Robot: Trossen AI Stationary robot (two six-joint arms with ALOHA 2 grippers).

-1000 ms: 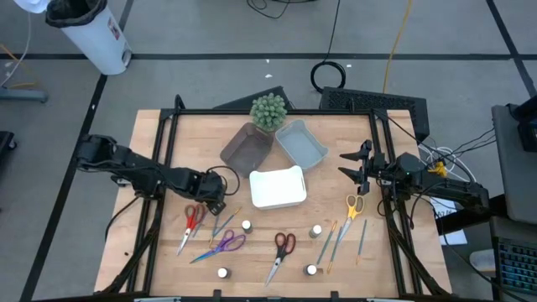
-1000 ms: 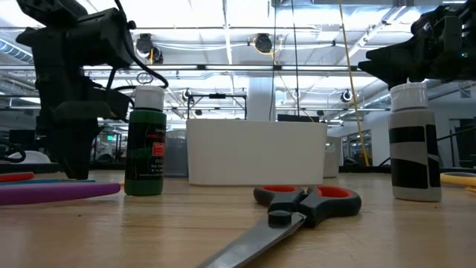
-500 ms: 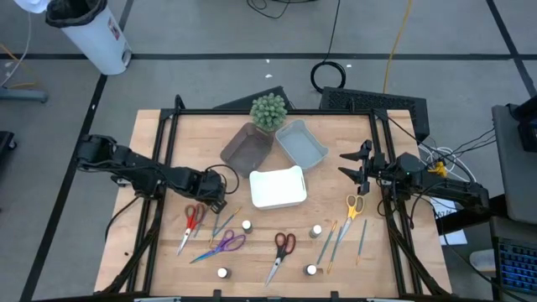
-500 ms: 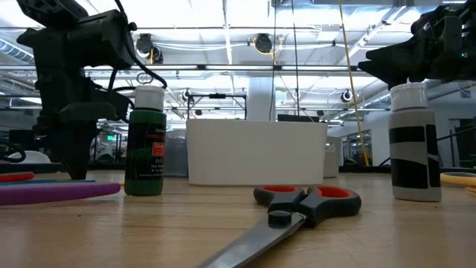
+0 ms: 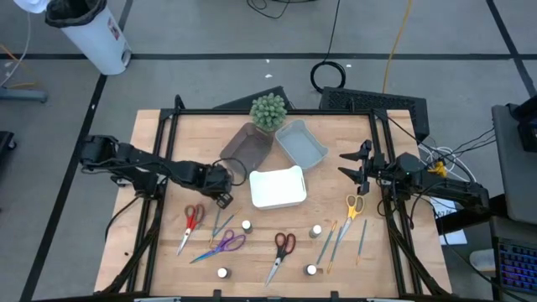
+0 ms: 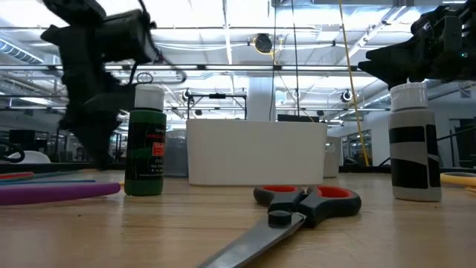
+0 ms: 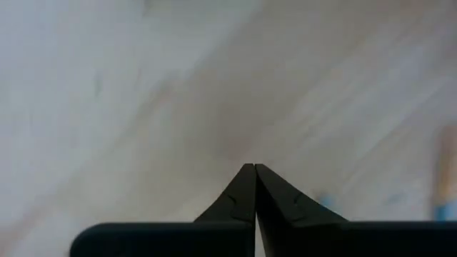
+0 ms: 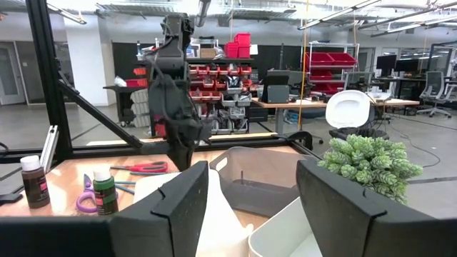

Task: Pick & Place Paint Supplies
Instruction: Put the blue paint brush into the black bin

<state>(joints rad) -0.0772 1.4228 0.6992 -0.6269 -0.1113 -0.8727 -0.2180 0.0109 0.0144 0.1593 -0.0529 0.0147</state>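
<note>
Paint supplies lie on the near half of the table: red scissors [image 5: 191, 222], purple scissors [image 5: 225, 245], red-and-black scissors [image 5: 283, 250], yellow scissors [image 5: 353, 206], several white-capped bottles such as one bottle [image 5: 247, 226], and thin brushes [image 5: 334, 242]. My left gripper [image 5: 221, 198] is shut just left of the white tray [image 5: 277, 187], above a brush [image 5: 218, 224]. The left wrist view shows its fingers [image 7: 255, 171] meeting, with nothing seen between them. My right gripper [image 5: 346, 164] hangs open at the table's right side, holding nothing.
The brown tray [image 5: 247, 147], the pale blue-grey tray [image 5: 300, 143] and the green plant [image 5: 268, 111] stand at the far middle. In the low view a green bottle [image 6: 145, 141] and a black-and-white bottle [image 6: 413, 145] stand on either side of the scissors [image 6: 309, 205].
My left gripper has gone up and toward the far right, closer to the white tray; it shows blurred in the low view. My right arm has kept still.
</note>
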